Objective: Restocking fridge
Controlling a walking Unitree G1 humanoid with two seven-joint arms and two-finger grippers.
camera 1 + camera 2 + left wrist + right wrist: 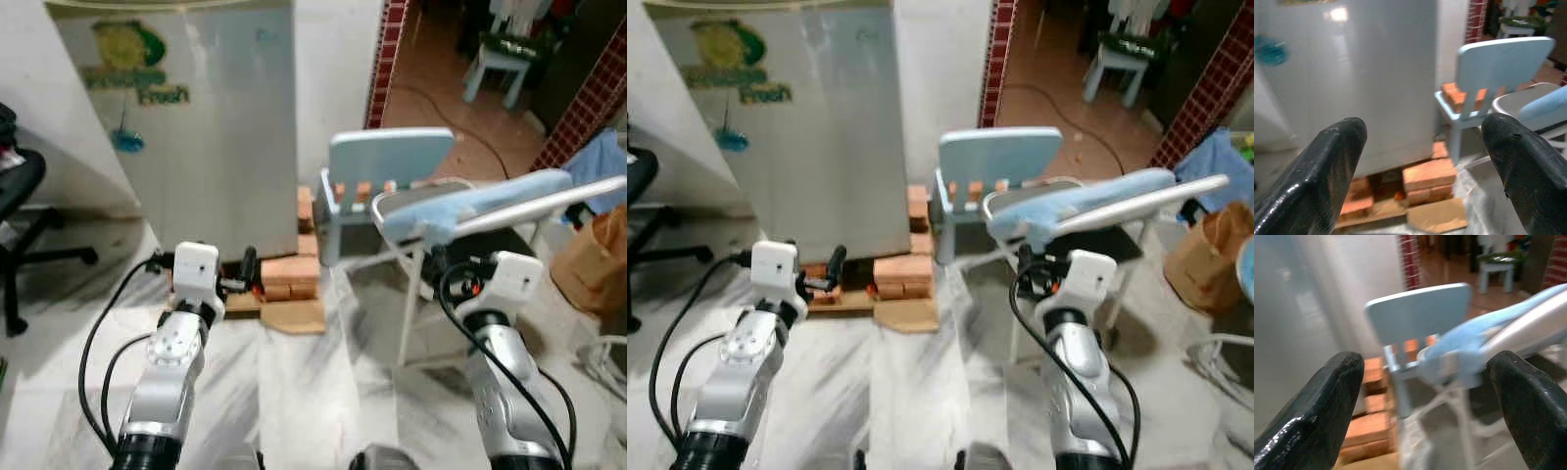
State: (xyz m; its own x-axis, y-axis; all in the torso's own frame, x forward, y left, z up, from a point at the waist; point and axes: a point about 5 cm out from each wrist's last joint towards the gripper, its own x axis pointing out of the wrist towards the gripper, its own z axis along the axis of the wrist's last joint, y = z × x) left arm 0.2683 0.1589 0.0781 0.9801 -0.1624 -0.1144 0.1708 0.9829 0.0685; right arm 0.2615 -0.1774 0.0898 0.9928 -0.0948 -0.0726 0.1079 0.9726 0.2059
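The fridge (211, 137) stands ahead on the left, a grey-white cabinet with a green sticker near its top, and its door is closed. It rests on red bricks (291, 275). My left gripper (245, 273) is held up in front of the fridge's lower right corner, well short of it. Its fingers (1327, 166) are spread wide with nothing between them. My right gripper (437, 260) is raised in front of a pale blue small chair (384, 168); it is open and empty, as its fingers (1322, 406) show in the right wrist view.
A white metal frame with a blue cloth (470, 208) over it stands close on the right. A brown paper bag (594, 257) sits further right. A black office chair (22, 201) is at the left edge. Flat cardboard (294, 316) lies on the marble floor.
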